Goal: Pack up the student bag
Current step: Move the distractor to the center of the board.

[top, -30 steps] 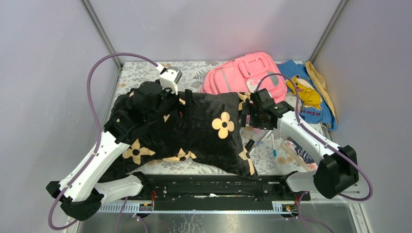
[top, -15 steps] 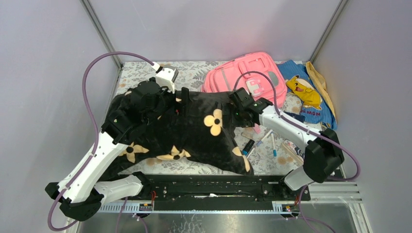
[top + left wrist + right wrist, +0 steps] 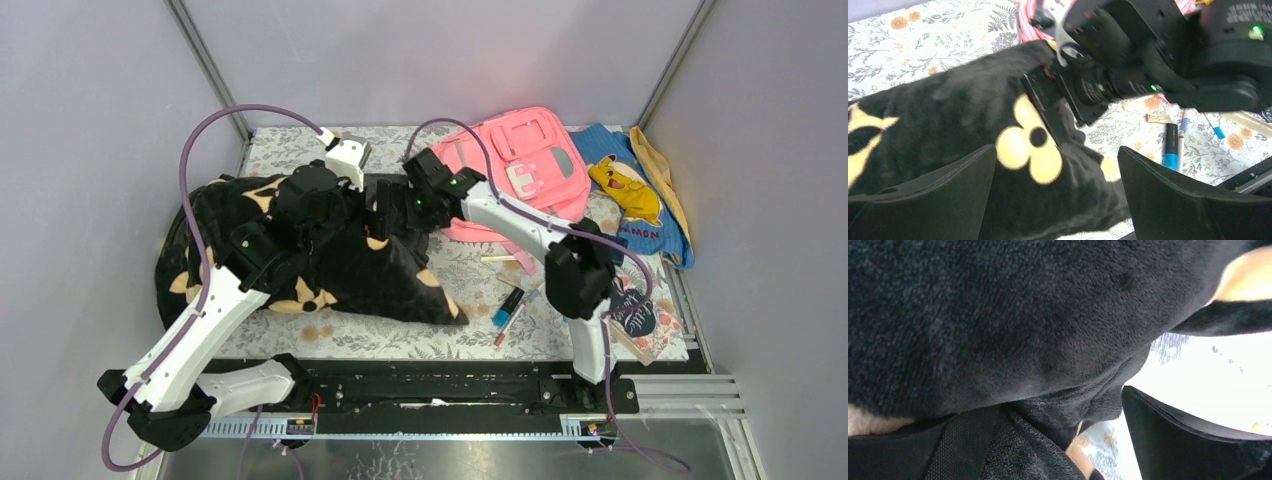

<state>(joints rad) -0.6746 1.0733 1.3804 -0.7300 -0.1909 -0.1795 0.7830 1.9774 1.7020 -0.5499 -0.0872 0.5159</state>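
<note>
Since the black pillow [image 3: 390, 285] has been pushed leftward across the table [image 3: 470, 335], the student bag [image 3: 520, 160] at the far edge is now uncovered in the top view and is judged reachable for packing. At the left wrist, the left fingers [image 3: 1178, 200] are seen spread wide, released, over the pillow. At the right wrist, the right fingers [image 3: 1193, 440] are likewise released, with plush pressed between them.

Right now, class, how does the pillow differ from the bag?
The pillow is black with tan flowers; the bag is pink with grey trim. The pillow is plain plush; the bag has zips and pockets. The pillow lies left, the bag at the far edge. Both are soft and rest on the table.
</note>
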